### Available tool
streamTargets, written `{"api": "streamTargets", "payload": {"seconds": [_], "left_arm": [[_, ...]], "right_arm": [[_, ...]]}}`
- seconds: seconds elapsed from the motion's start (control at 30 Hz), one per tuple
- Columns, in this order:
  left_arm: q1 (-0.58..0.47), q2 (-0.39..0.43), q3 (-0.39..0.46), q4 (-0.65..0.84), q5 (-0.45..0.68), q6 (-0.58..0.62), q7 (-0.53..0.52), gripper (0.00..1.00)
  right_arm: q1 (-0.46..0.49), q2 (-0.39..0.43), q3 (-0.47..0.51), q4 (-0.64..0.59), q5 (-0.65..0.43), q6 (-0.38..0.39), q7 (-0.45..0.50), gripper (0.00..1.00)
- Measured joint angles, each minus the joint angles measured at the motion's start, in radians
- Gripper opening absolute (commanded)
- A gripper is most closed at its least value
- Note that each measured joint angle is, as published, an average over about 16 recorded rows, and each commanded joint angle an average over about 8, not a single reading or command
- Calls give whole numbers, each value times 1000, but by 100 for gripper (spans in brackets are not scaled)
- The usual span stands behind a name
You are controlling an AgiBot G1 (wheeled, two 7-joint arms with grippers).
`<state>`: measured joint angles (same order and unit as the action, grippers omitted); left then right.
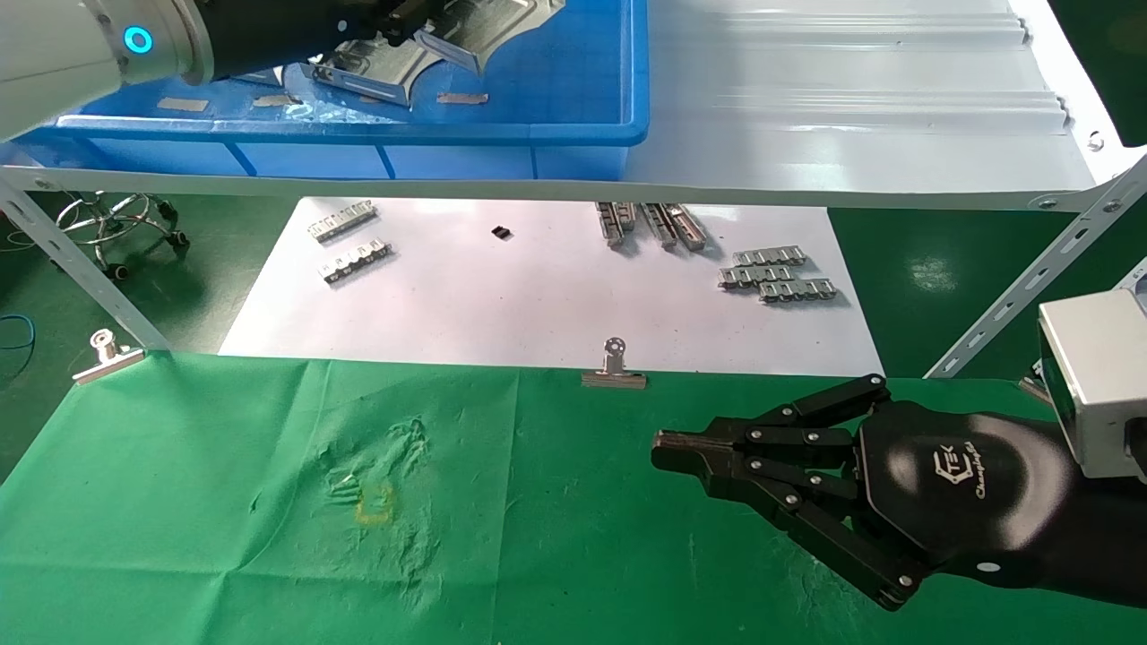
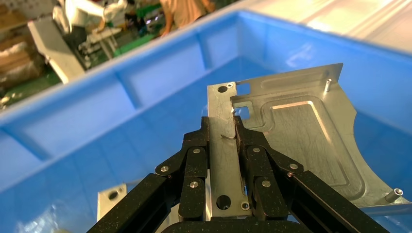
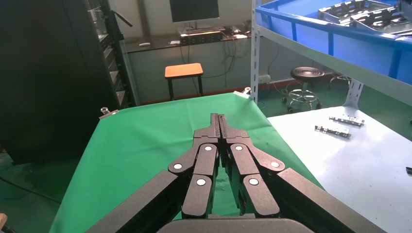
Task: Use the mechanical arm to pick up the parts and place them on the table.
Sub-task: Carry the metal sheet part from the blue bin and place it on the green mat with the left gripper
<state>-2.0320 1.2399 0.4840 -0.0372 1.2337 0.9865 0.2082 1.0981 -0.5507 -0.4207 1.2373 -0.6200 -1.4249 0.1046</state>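
My left gripper (image 1: 421, 22) reaches into the blue bin (image 1: 358, 133) at the top left of the head view. It is shut on a silver stamped part (image 1: 493, 27). In the left wrist view the fingers (image 2: 194, 160) clamp the folded edge of that part (image 2: 301, 131), which is lifted above the bin floor. A second part (image 1: 367, 76) lies in the bin beside it. My right gripper (image 1: 659, 451) hovers shut and empty over the right side of the green table (image 1: 224, 502). Its closed tips (image 3: 219, 119) point across the cloth.
A yellow square mark (image 1: 376, 503) sits on the wrinkled cloth at left of centre. Beyond the table lies a white sheet (image 1: 538, 287) with toothed strips (image 1: 778, 276). Binder clips (image 1: 615, 369) hold the cloth's far edge. The bin stands on a grey shelf (image 1: 851, 107) above.
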Motion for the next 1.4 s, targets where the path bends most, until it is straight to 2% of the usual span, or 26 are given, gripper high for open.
{"api": "streamTargets", "payload": {"seconds": [0.17, 0.47, 0.67, 0.87, 1.13, 1.27, 1.4], "left_arm": [[0, -64, -13, -22, -21, 134, 45, 0], [25, -208, -24, -73, -47, 444, 174, 0], [75, -301, -4, -157, -66, 576, 268, 0], [170, -404, 65, -330, -118, 620, 341, 0], [315, -531, 223, -570, -207, 615, 400, 0], [361, -556, 302, -609, -224, 605, 427, 0], [384, -545, 365, -583, -211, 593, 467, 0]], "right_arm": [[0, 0, 0, 0, 0, 0, 0, 0], [0, 0, 0, 0, 0, 0, 0, 0], [0, 0, 0, 0, 0, 0, 0, 0], [0, 0, 0, 0, 0, 0, 0, 0], [0, 0, 0, 0, 0, 0, 0, 0], [0, 0, 0, 0, 0, 0, 0, 0], [0, 0, 0, 0, 0, 0, 0, 0]]}}
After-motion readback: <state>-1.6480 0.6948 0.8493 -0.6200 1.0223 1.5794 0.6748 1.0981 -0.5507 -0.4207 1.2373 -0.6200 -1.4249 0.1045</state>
